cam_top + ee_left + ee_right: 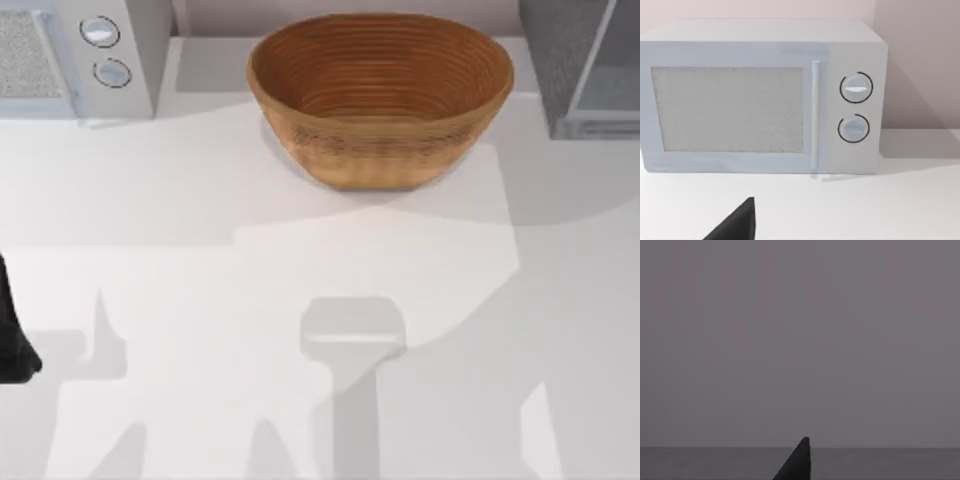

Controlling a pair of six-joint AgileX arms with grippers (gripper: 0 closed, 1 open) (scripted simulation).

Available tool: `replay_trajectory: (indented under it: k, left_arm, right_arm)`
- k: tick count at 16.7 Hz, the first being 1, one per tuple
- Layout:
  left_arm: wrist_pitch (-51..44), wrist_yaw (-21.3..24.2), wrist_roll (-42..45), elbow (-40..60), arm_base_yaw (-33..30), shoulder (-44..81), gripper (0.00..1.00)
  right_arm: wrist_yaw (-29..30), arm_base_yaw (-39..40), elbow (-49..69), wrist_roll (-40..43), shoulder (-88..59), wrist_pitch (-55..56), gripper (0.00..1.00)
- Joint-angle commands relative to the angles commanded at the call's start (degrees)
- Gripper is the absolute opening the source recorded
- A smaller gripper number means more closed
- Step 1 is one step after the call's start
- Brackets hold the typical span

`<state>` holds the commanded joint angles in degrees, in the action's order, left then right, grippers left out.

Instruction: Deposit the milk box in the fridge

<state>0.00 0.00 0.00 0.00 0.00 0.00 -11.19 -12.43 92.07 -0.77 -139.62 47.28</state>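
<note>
- Searching for the milk box: it is not turning up on the white table [300,260] or in the brown woven oval basket [380,95].
- Dark grey speckled fridge [560,50] is sitting at the far right corner, with the light grey two-dial microwave [760,95] far left.
- Left arm [12,335] is idling at the left edge; I cannot tell either hand's opening.
- Judging: locate the carton before reaching.

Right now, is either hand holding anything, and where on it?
Neither hand is holding anything. The left hand sits at the table's left edge, and no object shows at the fingertip in either wrist view.
</note>
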Motion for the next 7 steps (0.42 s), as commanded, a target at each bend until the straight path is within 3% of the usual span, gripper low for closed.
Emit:
replay_trajectory:
  k: [2,7]
  left_arm:
    - [0.0,0.0,0.0,0.0,0.0,0.0,1.00]
    - [0.0,0.0,0.0,0.0,0.0,0.0,1.00]
  right_arm:
    - [0.0,0.0,0.0,0.0,0.0,0.0,1.00]
    - [0.0,0.0,0.0,0.0,0.0,0.0,1.00]
